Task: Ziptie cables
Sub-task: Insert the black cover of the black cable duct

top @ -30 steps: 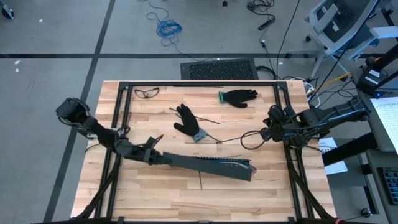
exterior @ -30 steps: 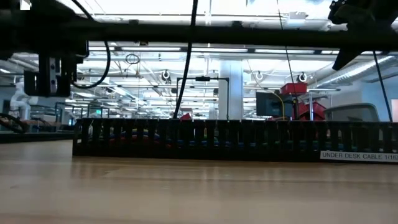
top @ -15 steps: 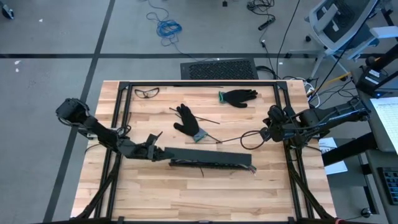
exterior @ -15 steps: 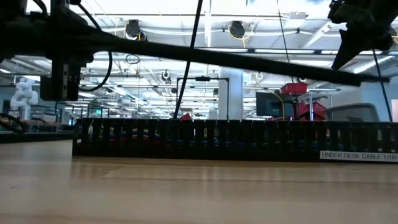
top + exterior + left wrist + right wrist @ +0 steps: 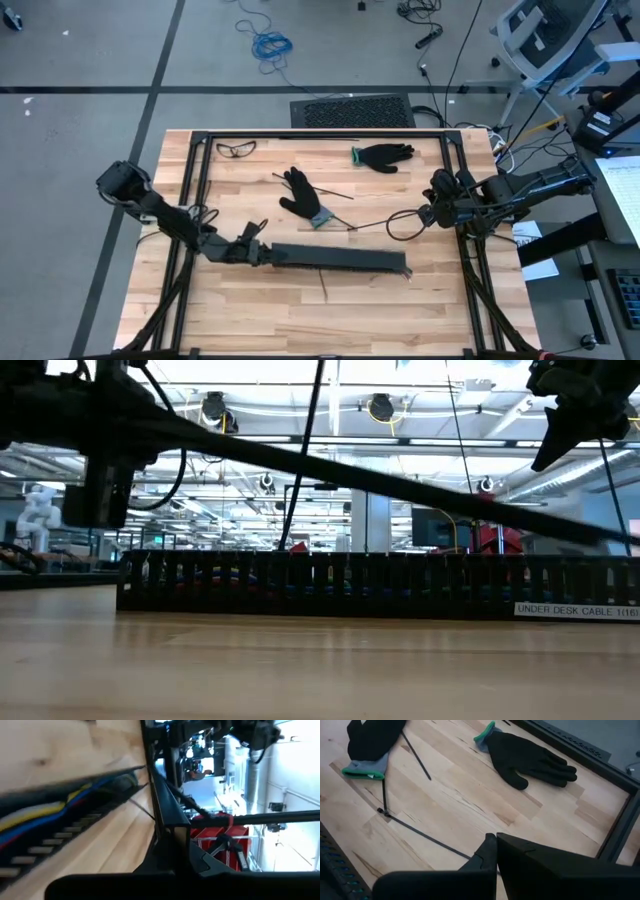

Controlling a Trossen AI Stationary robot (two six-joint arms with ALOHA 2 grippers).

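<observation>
Over on the left side of the wooden table (image 5: pixel 300 310) the left arm reaches in low, its left gripper (image 5: pixel 252 247) clenched on the near end of a long black cover strip (image 5: pixel 335 258), which it holds over the slotted cable tray (image 5: pixel 330 585). From table height that strip shows as a dark bar slanting across the view above the tray, higher at the left end, so it is tilted rather than seated flat. The cables (image 5: pixel 35 815) lie inside the tray: yellow, blue and red strands run along its channel in the left wrist view, between the slotted walls. The tray itself sits in the front middle of the table, running left to right.

Behind it, toward the middle, a black glove with a pale blue cuff (image 5: pixel 301 196) lies palm down, with thin black zip ties (image 5: pixel 415 832) on the wood beside its cuff. A pair of safety glasses (image 5: pixel 235 148) rests near the back left corner, and a second black glove with a green cuff (image 5: pixel 383 155) lies at the back, well apart from the first.

On the right, the right gripper (image 5: pixel 430 212) hangs by the table's right edge, fingers clenched together; whether they pinch the end of the zip tie lying just below them, I cannot tell.
</observation>
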